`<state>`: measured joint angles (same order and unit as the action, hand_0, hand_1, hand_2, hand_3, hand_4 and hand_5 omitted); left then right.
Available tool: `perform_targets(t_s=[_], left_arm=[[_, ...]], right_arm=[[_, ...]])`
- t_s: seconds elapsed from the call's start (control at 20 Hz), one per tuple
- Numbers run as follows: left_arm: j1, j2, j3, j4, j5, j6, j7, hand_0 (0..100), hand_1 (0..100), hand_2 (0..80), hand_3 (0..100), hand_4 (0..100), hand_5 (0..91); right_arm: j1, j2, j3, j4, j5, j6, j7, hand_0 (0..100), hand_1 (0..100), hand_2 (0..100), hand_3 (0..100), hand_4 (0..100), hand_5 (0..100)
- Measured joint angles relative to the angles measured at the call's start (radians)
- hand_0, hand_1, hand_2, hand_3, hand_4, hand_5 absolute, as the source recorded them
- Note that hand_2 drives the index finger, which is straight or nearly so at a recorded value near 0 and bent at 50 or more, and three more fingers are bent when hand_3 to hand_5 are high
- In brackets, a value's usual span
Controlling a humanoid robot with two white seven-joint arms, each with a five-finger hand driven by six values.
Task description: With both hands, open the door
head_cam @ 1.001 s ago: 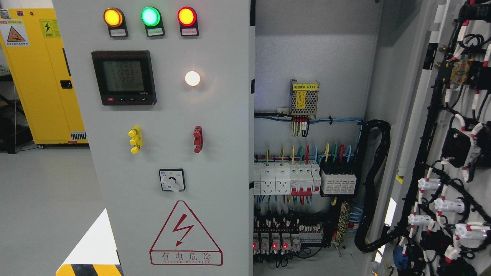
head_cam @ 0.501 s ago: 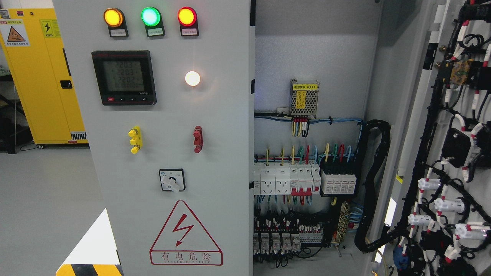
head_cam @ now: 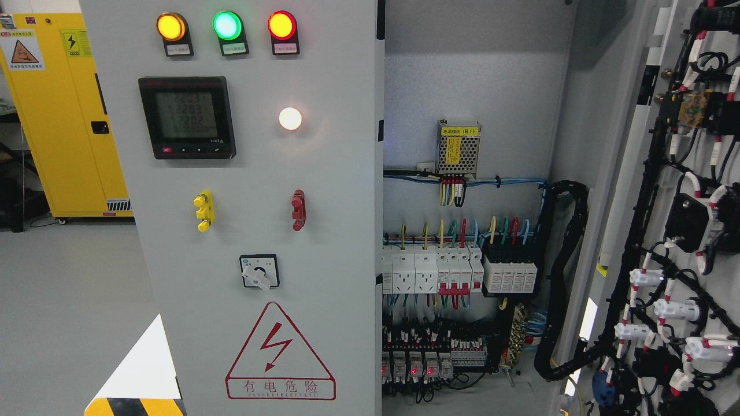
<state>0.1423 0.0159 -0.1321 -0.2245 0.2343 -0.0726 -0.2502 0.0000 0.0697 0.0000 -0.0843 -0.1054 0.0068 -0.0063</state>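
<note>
The grey electrical cabinet has two doors. Its left door stands closed and carries four lit lamps, a black meter, a yellow knob, a red knob and a rotary switch. Swung wide open at the picture's right, the right door shows its inner face with black cable harnesses. Between them the cabinet interior is exposed, with breakers and coloured wires. Neither of my hands nor any arm appears in the head view.
A yellow safety cabinet stands at the back left on the grey floor. A thick black cable loop hangs inside near the hinge side. A yellow-black striped marking lies at the bottom left.
Nothing in view has moved, though my left hand has moved lower out of view; only the meter digits and the small red relay lights at the bottom of the interior flicker.
</note>
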Motion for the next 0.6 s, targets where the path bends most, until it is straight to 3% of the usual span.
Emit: perform_targets(t_s=[0.6], left_arm=[[-0.04, 0.007, 0.005, 0.085, -0.008, -0.01, 0.035, 12, 56, 0.0, 0, 0, 0.0]], right_arm=[[0.0, 0.0, 0.002, -0.024, 0.001, -0.022, 0.0, 0, 50, 4, 0, 0, 0]])
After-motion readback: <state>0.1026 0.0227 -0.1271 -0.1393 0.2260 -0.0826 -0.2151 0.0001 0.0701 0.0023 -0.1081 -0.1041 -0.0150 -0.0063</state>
